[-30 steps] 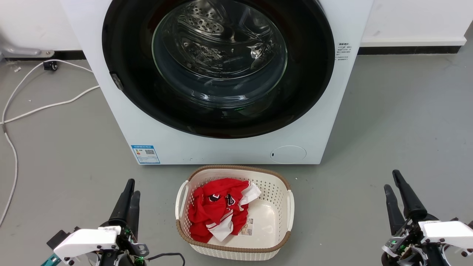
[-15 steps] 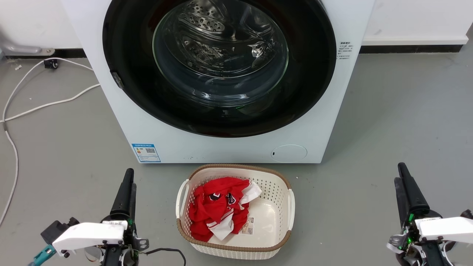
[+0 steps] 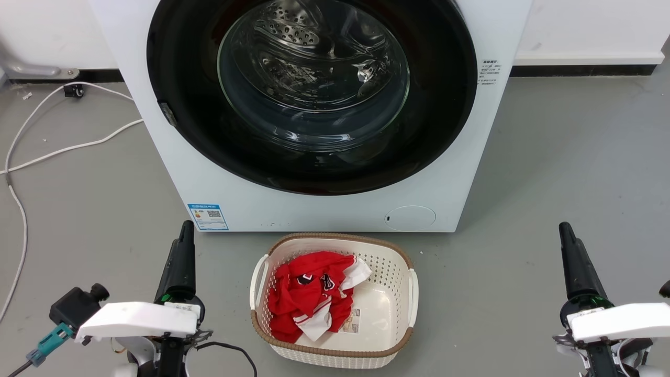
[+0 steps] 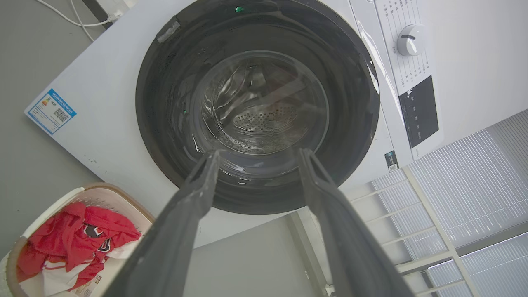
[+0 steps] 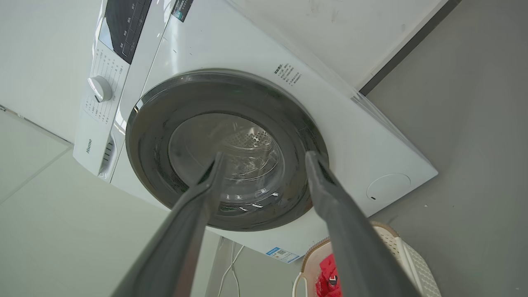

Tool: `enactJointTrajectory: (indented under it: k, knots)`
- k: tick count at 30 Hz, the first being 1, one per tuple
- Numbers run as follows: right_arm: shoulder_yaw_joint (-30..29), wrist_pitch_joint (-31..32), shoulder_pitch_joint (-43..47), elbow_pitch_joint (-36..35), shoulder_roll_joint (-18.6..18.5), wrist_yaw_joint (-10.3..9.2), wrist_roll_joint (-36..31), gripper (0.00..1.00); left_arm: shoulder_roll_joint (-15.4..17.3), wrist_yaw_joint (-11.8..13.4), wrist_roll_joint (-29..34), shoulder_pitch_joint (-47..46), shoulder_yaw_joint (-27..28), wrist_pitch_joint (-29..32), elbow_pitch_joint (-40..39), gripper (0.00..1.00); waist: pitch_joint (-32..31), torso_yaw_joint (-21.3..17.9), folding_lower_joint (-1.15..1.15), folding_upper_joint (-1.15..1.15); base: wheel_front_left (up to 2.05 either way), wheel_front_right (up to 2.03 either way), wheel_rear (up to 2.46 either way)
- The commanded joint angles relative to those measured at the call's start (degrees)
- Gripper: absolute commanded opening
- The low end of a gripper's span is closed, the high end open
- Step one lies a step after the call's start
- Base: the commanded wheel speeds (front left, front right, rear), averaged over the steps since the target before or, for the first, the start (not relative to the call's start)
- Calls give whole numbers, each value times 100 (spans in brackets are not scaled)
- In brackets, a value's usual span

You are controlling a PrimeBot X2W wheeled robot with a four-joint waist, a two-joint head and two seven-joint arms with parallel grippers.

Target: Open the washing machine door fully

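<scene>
My left pincer (image 3: 186, 231) hangs low over the grey floor (image 3: 565, 157) with its two dark fingers spread, a clear gap between them in the left wrist view, and nothing held. My right pincer (image 3: 564, 229) is just as low, fingers likewise parted and empty. Both point toward the washing machine (image 3: 314, 212), which stands ahead of them. The washing machine door (image 3: 313, 97) lies shut against the white front, ahead of both pincers and between their lines, well apart from either tip. Through each wrist camera its glass bowl shows in the gap between that pincer's fingers, with the perforated drum behind it. A blue sticker (image 3: 208, 217) sits low on the front, near and just ahead of my left tips. A round flap (image 3: 410, 218) sits low on the front too, ahead of my right pincer and off to its left. Between the two pincers, closer to the left one, a cream laundry basket (image 3: 335, 238) rests on the floor with a red garment (image 3: 306, 293) heaped inside. White cables (image 3: 63, 152) trail across the floor beyond my left pincer, out to its left.
</scene>
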Motion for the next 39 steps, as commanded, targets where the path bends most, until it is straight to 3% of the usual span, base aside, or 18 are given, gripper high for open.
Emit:
enactJointTrajectory:
  k: [1, 17, 39]
  knots:
    - [20, -74, 19, -159, -7, 1, -331, 100, 20, 29, 303, -125, -42, -71, -151, 100, -4, -1, 0, 0, 0, 0, 0]
    - [82, -306, 244, -350, 10, 1, -2096, 100, 14, 128, 1966, -117, -255, -359, -242, 100, -21, -9, 0, 0, 0, 0, 0]
    - [102, -275, 461, -708, 30, 1, -3772, 100, 133, 244, 3682, -126, -536, -710, -94, 100, -23, -17, 0, 0, 0, 0, 0]
